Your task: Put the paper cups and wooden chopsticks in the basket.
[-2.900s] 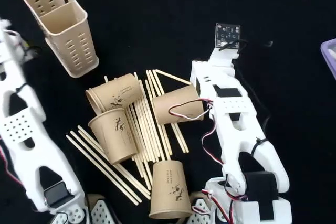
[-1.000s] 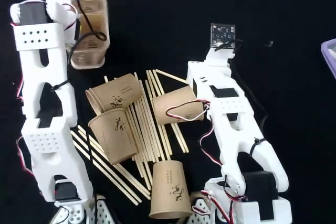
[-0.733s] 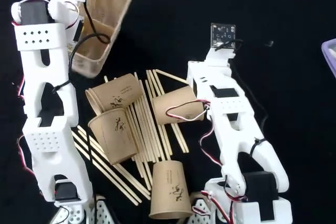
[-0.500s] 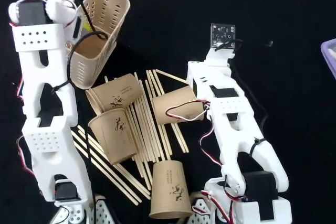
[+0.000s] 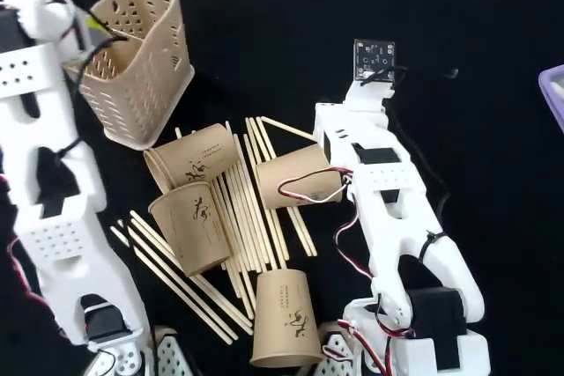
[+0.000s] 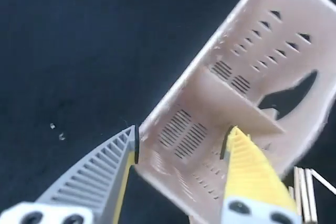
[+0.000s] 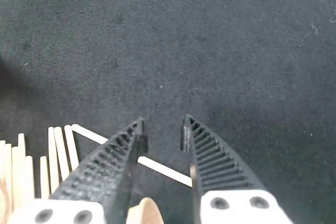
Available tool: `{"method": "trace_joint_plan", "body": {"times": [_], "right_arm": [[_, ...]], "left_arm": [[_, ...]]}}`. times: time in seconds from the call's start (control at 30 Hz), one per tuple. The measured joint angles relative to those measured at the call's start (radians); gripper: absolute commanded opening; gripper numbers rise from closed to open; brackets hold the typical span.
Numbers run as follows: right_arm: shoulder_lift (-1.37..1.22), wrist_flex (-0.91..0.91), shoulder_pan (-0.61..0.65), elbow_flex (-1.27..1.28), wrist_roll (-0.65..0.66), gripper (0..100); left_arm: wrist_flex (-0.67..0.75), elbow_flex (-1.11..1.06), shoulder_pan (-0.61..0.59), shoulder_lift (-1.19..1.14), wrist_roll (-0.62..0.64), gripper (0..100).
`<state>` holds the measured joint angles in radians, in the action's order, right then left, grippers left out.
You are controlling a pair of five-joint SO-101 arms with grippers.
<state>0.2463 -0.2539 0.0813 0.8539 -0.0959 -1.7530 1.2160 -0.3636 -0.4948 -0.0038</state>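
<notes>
My left gripper [image 6: 181,142] is open over the beige slotted basket [image 6: 247,77], one finger outside its wall and one inside a compartment. The high view shows the basket [image 5: 141,68] upright at the far left, released by the left gripper [image 5: 88,31]. Several paper cups lie on their sides: one [image 5: 192,154] just below the basket, one [image 5: 189,226], one [image 5: 300,175] against the right arm [image 5: 388,191], and one [image 5: 284,319] near the front. Wooden chopsticks [image 5: 251,204] are spread beneath them. My right gripper [image 7: 161,128] is slightly open over the black cloth, with a single chopstick [image 7: 157,165] under it.
A purple container's edge [image 5: 553,94] shows at the far right. Black cloth [image 5: 476,59] lies bare on the right and at the back. Both arm bases stand at the front edge.
The left arm took up the basket, swung it right over the cups, then carried it back left; it now stands on the table. The right arm, cups and chopsticks have not moved.
</notes>
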Motion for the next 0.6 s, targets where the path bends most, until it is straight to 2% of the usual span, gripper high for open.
{"method": "trace_joint_plan", "body": {"times": [0.27,0.53,0.6], "right_arm": [[0.000,0.000,0.000,0.000,0.000,11.6],[0.000,0.000,0.000,0.000,0.000,11.6],[0.000,0.000,0.000,0.000,0.000,11.6]], "left_arm": [[-0.003,-0.058,-0.097,0.061,0.008,28],[-0.005,-0.396,-0.044,0.316,0.002,28],[0.026,-0.471,-0.025,0.351,0.035,28]]}}
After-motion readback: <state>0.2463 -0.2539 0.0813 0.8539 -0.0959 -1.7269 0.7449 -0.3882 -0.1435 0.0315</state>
